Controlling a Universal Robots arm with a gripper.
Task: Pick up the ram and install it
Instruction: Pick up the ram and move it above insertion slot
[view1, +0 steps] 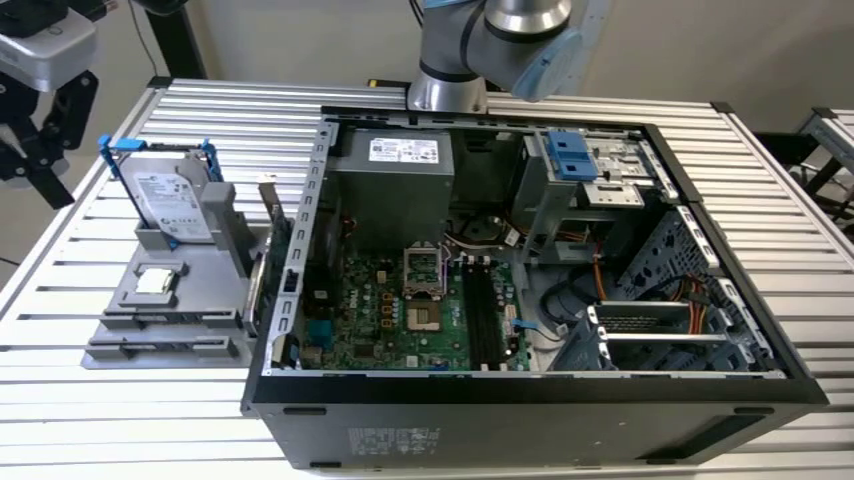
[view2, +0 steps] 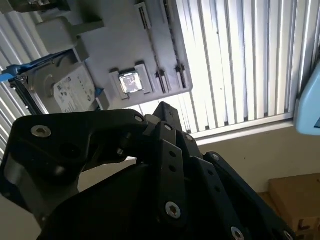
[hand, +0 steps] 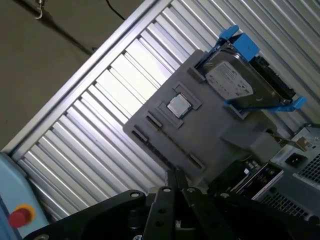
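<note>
My gripper (view1: 48, 178) hangs off the table's edge at the exterior view's left, above and beside the grey parts holder (view1: 187, 300). Its black fingers meet at the tips in both wrist views (hand: 175, 176) (view2: 163, 107), shut with nothing between them. The ram is in view. The holder's narrow slots (hand: 150, 121) hold the ram sticks. The open computer case (view1: 534, 390) lies on the table, its motherboard (view1: 387, 310) and black memory slots (view1: 483, 315) facing up, well to the right of the gripper.
On the holder stand a silver hard drive in a blue-handled frame (view1: 167, 200) and a small square chip (view1: 156, 281). A card with a metal bracket (view1: 271, 225) stands between holder and case. The arm's base (view1: 454, 60) rises behind the case. Slatted table top (view1: 147, 410) surrounds everything.
</note>
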